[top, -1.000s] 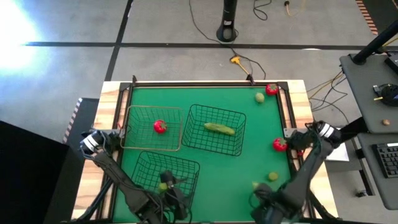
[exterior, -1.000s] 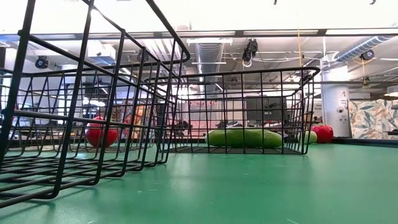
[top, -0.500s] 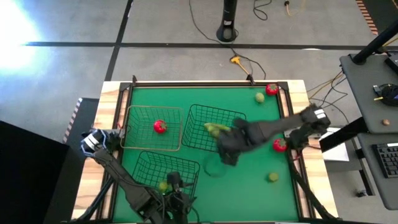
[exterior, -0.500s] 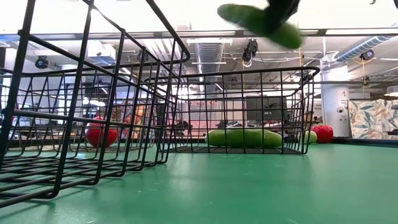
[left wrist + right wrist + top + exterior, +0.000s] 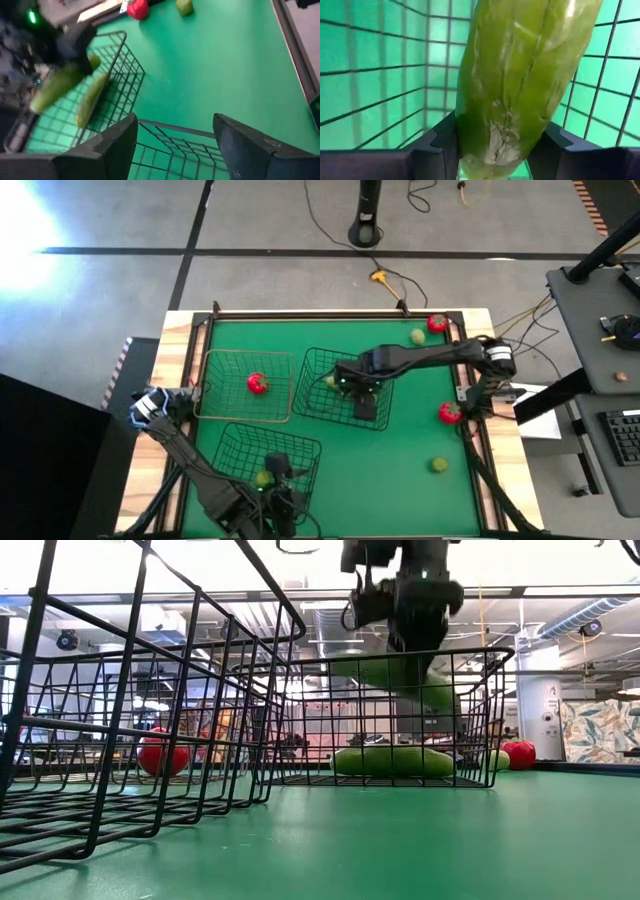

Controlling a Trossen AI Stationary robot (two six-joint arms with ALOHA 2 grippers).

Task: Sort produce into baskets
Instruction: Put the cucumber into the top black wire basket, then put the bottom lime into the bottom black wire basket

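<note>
right pincer [image 5: 345,383] clenched on a cucumber [image 5: 520,75], hanging over the middle basket [image 5: 385,370] to join its kind; left pincer [image 5: 172,145] released, waiting.

Tomato [image 5: 257,383] in left basket [image 5: 222,417], cucumber [image 5: 392,761] in middle basket [image 5: 383,370], fruit [image 5: 262,478] in near basket [image 5: 232,442]

Produce part-sorted among three wire baskets on the green table.

A red tomato [image 5: 257,383] lies in the paler far-left basket [image 5: 214,388]; a yellow-green fruit [image 5: 262,478] in the near-left basket [image 5: 240,442]. In the middle basket [image 5: 318,402] one cucumber [image 5: 392,761] lies flat, another cucumber [image 5: 520,75] hangs tilted above it, gripped. Loose at right: two tomatoes [image 5: 437,324] [image 5: 449,413], two yellow-green fruits [image 5: 417,336] [image 5: 438,465].
</note>
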